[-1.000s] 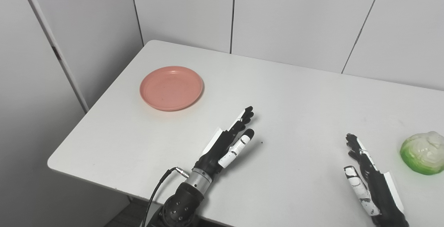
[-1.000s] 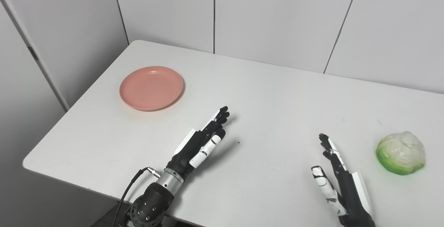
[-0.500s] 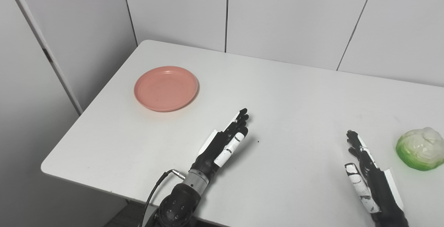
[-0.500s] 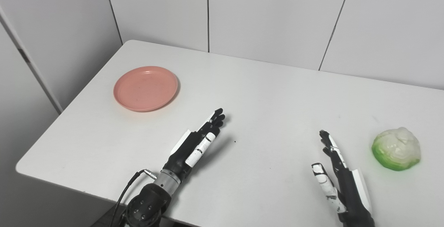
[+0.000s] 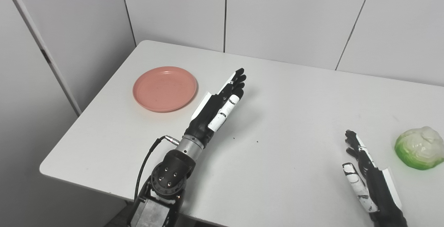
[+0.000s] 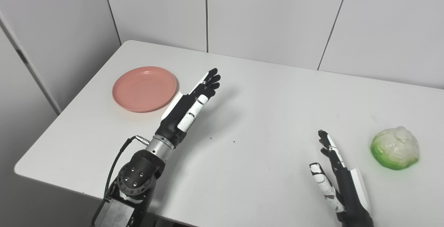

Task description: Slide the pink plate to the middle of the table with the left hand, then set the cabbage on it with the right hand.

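Observation:
The pink plate (image 5: 164, 88) lies flat and bare at the left part of the white table (image 5: 284, 102). My left hand (image 5: 222, 102) hovers just right of the plate, lifted above the table, fingers straight and open, holding nothing. It does not touch the plate. The cabbage (image 5: 419, 148), green and white, rests near the table's right edge. My right hand (image 5: 364, 173) stays low at the front right, open and empty, a short way left of the cabbage.
Grey wall panels (image 5: 277, 15) stand behind the table. The table's left edge and rounded back left corner (image 5: 47, 166) are close to the plate. A black cable (image 5: 149, 157) loops beside my left wrist.
My left arm has risen and reached forward, bringing the hand up beside the plate's right side. The right hand, the plate and the cabbage have stayed put. The camera shifted slightly.

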